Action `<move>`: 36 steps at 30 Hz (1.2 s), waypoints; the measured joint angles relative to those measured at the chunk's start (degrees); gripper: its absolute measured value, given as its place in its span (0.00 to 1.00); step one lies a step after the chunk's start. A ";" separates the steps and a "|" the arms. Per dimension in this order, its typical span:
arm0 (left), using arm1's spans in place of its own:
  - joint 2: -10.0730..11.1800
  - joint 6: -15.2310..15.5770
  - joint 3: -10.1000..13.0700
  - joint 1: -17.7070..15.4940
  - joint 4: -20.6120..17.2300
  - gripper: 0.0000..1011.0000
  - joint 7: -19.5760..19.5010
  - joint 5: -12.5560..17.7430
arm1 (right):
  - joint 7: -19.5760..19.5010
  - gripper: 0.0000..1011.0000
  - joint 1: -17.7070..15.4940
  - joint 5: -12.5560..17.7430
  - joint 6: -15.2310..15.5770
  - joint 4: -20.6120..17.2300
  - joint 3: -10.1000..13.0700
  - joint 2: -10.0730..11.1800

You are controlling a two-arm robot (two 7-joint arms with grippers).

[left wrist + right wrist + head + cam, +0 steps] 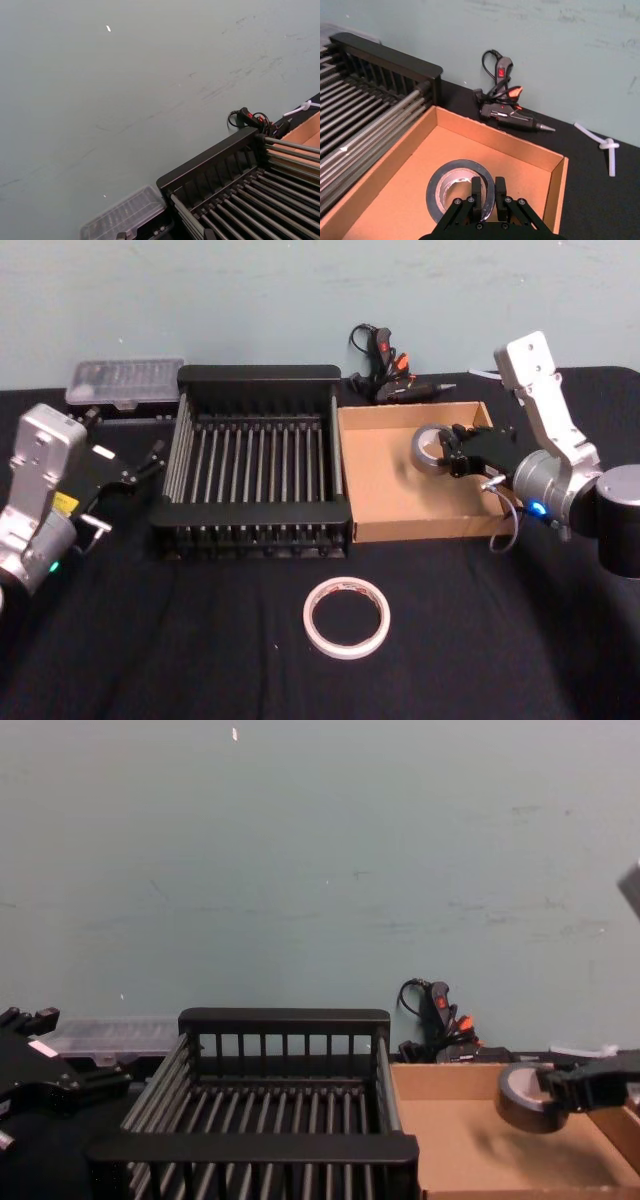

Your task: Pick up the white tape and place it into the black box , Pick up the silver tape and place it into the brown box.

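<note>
— Holding the silver tape point(431, 446) over the brown box point(390, 502), is it?

— Yes. The right gripper point(488, 196) has its fingers point(476, 192) clamped on the roll's wall, one inside the core and one outside, so the ring hangs tilted above the cardboard floor. From the chest view it looks clear of the bottom, so I judge the release is what's left here.

— And the white tape point(346, 616)?

— Lying flat on the counter point(200, 640), in front of the black box point(250, 375) and well apart from both arms.

— The left gripper point(140, 468)?

— Parked beside the crate's left wall, its fingers apart and holding nothing; probably waiting its turn for the white ring.
</note>
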 joint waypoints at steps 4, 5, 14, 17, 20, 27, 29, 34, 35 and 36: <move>0.00 0.00 0.00 0.00 0.00 0.99 0.00 0.00 | -0.41 0.16 1.34 -0.75 -1.03 3.52 0.01 -1.62; 0.00 0.00 0.00 0.00 0.00 0.99 0.00 0.00 | -0.50 0.16 1.72 -0.99 -1.36 4.54 0.01 -2.10; 0.00 0.00 0.00 0.00 0.00 0.99 0.00 0.00 | -0.46 0.16 2.84 -2.03 -2.23 8.02 0.28 -3.85; 0.00 0.00 0.00 0.00 0.00 0.99 0.00 0.00 | -0.43 0.16 2.96 -2.56 -2.23 8.63 0.40 -4.28; 0.00 0.00 0.00 0.00 0.00 0.99 0.00 0.00 | -0.43 0.16 2.98 -2.74 -2.24 8.77 0.43 -4.40; 0.00 0.00 0.00 0.00 0.00 0.99 0.00 0.00 | -0.41 0.16 2.99 -2.72 -2.24 8.74 0.43 -4.33; 0.00 0.00 0.00 0.00 0.00 0.99 0.00 0.00 | -0.41 0.16 2.99 -2.70 -2.24 8.70 0.43 -4.31; 0.00 0.00 0.00 0.00 0.00 0.99 0.00 0.00 | -0.38 0.27 2.99 -2.66 -2.22 8.61 0.41 -4.28; 0.00 0.00 0.00 0.00 0.00 0.99 0.00 0.00 | -0.38 0.31 2.98 -2.65 -2.22 8.61 0.41 -4.28; 0.00 0.00 0.00 0.00 0.00 0.99 0.00 0.00 | -0.37 0.33 2.98 -2.64 -2.21 8.60 0.41 -4.27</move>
